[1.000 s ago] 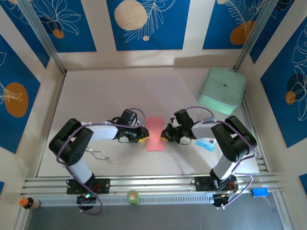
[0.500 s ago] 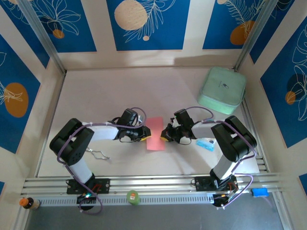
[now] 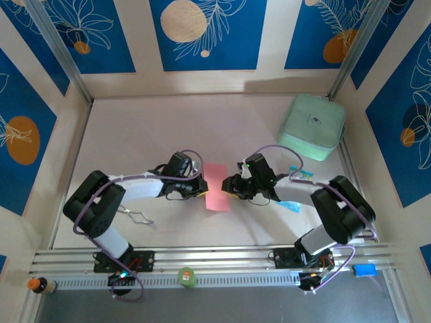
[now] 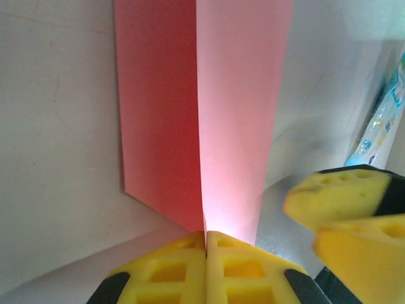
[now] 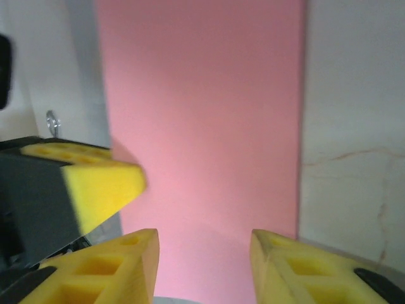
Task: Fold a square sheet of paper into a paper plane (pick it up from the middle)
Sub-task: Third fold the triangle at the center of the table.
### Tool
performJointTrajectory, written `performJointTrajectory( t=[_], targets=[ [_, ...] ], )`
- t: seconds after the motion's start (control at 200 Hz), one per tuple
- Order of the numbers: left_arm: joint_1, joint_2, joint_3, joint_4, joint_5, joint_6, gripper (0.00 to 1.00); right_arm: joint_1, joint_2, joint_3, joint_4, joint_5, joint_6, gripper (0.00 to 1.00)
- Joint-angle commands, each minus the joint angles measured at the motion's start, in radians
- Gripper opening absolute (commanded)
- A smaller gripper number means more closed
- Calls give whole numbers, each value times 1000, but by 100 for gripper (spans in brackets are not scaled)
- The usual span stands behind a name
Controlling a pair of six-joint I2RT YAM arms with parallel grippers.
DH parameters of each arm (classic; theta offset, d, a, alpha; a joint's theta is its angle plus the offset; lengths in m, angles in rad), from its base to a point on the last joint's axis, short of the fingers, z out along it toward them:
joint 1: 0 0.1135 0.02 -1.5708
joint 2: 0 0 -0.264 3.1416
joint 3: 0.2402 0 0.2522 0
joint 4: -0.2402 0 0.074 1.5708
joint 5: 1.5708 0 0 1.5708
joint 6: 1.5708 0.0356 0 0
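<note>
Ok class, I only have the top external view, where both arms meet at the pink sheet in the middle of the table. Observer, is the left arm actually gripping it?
Observer: Yes. In the left wrist view the left gripper has its jaws shut on the pink sheet, right where a centre crease reaches the near edge.
Operator: And the right one?
Observer: The right wrist view shows the right gripper with its jaws apart. The sheet lies between and beyond them, not pinched.
Operator: Is the sheet lying flat?
Observer: It doesn't look flat. In the left wrist view one half is dark red and the other pale pink, so it bends along the crease. I cannot tell which way.
</note>
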Motion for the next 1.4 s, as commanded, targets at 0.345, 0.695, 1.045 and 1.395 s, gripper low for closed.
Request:
performJointTrajectory(
  t=[0.345, 0.695, 1.045, 1.395],
  targets=[
    [0, -73, -54, -32, -17, -39, 0, 324, -150, -116, 219, 425, -553, 50],
    [-1, -63, -44, -19, -8, -46, 0, 592, -77, -134, 340, 702, -884, 55],
    [-1, -73, -52, -21, -12, -47, 0, 706, 84, -94, 408, 986, -936, 58],
    [0, -78, -52, -27, -14, -47, 0, 700, 86, -85, 386, 969, -906, 41]
  ],
)
